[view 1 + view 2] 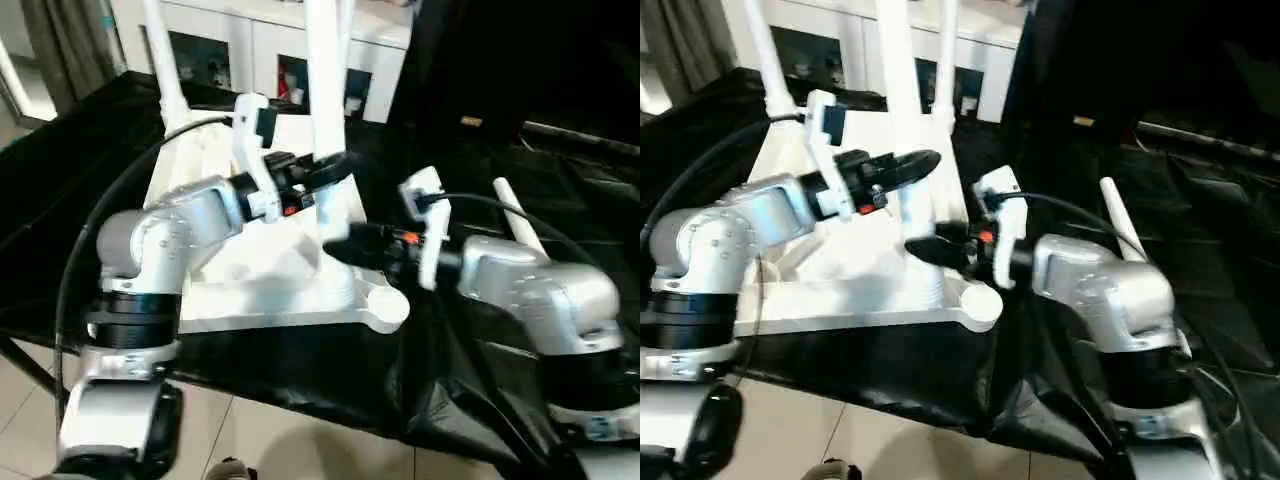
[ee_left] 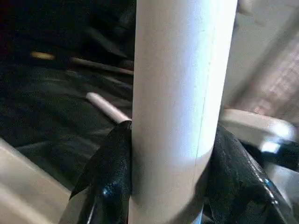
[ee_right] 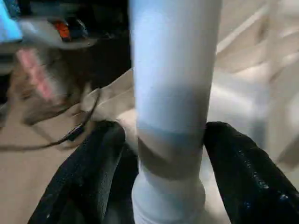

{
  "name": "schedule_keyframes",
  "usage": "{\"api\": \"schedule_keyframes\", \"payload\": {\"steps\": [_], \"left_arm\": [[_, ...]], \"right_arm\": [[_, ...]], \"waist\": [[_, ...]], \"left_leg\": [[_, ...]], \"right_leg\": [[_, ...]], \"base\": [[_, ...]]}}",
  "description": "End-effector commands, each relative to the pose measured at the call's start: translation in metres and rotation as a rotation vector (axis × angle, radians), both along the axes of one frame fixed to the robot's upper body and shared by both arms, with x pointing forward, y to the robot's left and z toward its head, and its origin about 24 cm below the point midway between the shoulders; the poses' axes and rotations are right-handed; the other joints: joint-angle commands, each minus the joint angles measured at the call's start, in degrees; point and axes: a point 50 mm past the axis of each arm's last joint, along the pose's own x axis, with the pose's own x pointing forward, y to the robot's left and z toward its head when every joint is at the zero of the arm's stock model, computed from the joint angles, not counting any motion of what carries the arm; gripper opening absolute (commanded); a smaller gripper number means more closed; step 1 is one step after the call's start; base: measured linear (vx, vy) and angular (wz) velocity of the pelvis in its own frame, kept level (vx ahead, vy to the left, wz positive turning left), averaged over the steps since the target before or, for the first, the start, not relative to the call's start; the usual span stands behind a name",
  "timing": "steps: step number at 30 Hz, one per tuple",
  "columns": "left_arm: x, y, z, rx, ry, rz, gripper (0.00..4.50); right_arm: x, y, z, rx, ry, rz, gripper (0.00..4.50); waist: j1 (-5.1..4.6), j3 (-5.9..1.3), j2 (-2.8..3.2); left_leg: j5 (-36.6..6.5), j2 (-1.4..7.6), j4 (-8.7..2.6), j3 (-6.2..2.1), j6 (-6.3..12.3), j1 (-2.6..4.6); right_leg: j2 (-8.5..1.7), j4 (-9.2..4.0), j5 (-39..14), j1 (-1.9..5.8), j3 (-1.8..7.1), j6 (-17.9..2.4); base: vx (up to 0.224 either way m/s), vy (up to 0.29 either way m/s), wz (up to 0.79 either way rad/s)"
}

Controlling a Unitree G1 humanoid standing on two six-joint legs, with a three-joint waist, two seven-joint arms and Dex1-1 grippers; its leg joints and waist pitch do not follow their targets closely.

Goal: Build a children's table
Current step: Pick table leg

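Note:
The white table top (image 1: 270, 280) lies underside up on black cloth, an empty round corner socket (image 1: 385, 305) nearest me. An upright white leg (image 1: 325, 90) stands near its right side. My left gripper (image 1: 335, 170) is shut on this leg partway up, and both black fingers (image 2: 112, 163) press its sides. Lower, near the leg's base, my right gripper (image 1: 340, 245) is open around the same leg, its fingers (image 3: 93, 158) not yet closed on the tube. Another leg (image 1: 165, 70) stands at the far left corner and a third (image 1: 945, 60) behind. A loose leg (image 1: 515, 220) lies on the cloth at right.
A white cabinet (image 1: 250, 50) with glass-fronted shelves stands behind the table. Black cloth (image 1: 560, 180) covers the work surface, draping over its front edge above a tiled floor (image 1: 300, 440). Cables run from both wrists.

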Motion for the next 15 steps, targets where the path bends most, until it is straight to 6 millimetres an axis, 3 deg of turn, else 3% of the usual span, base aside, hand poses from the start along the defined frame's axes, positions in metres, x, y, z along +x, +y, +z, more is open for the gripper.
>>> {"api": "schedule_keyframes", "payload": {"steps": [1, 7, 12, 15], "left_arm": [[-0.009, -0.006, 0.011, -0.016, -0.050, -0.107, 1.84], [-0.019, -0.008, 0.022, -0.118, -0.063, -0.216, 1.84], [-0.016, -0.006, 0.028, -0.193, -0.059, -0.214, 1.84], [-0.016, -0.006, 0.027, -0.198, -0.056, -0.221, 1.84]], "right_arm": [[-0.006, 0.002, 0.001, 0.004, 0.015, 0.044, 3.04], [-0.012, 0.005, -0.001, -0.014, 0.028, 0.088, 3.04], [-0.013, 0.006, 0.000, -0.009, 0.034, 0.091, 2.71], [-0.011, 0.006, 0.002, -0.001, 0.032, 0.082, 2.30]], "waist": [[0.28, -4.38, 1.11], [0.22, -4.28, 0.99], [0.35, -4.24, 0.91], [0.38, -4.32, 0.90]], "left_leg": [[-13.8, 1.66, -4.05, -1.09, -5.59, 2.27], [-16.1, 1.74, -4.14, -1.10, -6.47, 2.34], [-15.9, 1.72, -4.14, -1.10, -6.40, 2.33], [-15.2, 1.70, -4.13, -1.13, -6.34, 2.27]], "right_leg": [[-2.40, -3.81, -6.3, 2.13, 1.55, -10.1], [-2.53, -4.00, -9.3, 1.99, 1.64, -9.9], [-2.54, -4.13, -10.0, 1.97, 1.69, -9.2], [-2.52, -4.12, -9.6, 2.01, 1.69, -8.7]], "base": [[0.000, 0.000, 0.00], [0.000, 0.000, 0.00], [0.000, 0.000, 0.00], [0.000, 0.000, 0.00]]}}
